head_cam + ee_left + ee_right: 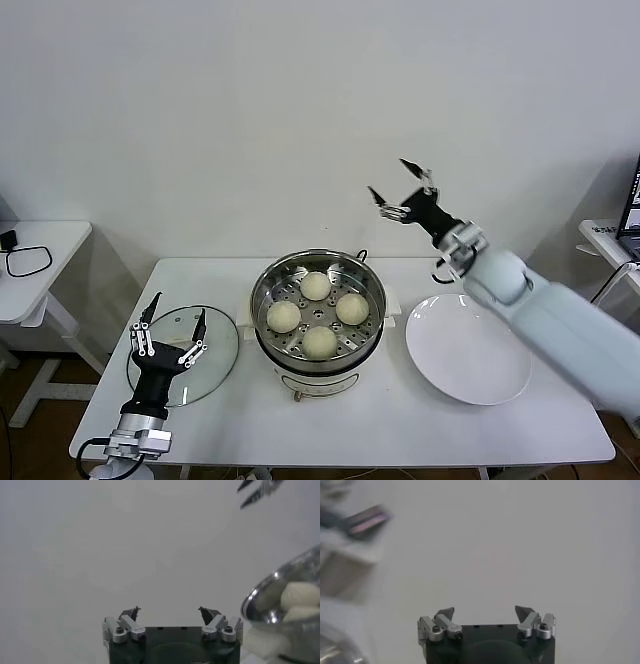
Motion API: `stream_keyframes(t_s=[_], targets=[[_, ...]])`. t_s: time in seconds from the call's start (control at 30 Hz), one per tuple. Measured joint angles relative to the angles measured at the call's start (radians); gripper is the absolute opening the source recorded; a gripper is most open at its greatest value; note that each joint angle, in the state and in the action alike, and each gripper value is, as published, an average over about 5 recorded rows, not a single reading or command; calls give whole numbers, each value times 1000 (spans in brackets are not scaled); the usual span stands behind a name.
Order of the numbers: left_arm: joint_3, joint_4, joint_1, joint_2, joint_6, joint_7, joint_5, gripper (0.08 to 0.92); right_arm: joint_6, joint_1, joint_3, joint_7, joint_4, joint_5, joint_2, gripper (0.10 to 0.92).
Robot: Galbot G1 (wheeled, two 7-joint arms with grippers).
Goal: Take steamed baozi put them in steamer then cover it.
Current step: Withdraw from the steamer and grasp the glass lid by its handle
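all four steamed baozi point(318, 313) sit in the steamer point(318, 306). your left gripper point(170, 331), spread open and empty, hovers right over the glass lid point(183, 355), just left of the steamer; your right gripper point(405, 188), also open, is raised well apart.

Head camera looks down over the table point(380, 420); both wrist cameras face the wall point(300, 110).

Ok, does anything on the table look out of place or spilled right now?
Nothing stands out. All four steamed baozi sit inside the steamer, the glass lid lies flat beside it, and the white plate is bare. The left pincer and right pincer are open, holding nothing.
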Motion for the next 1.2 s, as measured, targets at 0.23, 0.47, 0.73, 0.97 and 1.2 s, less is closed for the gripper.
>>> stream_keyframes(t_s=[0.23,0.47,0.73,0.97,1.2], targets=[[-29,90,-6,20,-44,-39,218,823,59,-338,324,54,14,-52,99,823],[-42,213,-11,38,-93,-91,444,823,85,-589,560,62,44,-100,203,823],[-35,345,-34,37,-125,-147,607,823,99,-759,695,68,74,-149,287,823],[-27,444,-88,31,-116,-188,690,823,107,-838,750,68,82,-182,335,823],[-21,529,-160,24,-78,-204,740,823,109,-867,768,65,77,-203,358,823]])
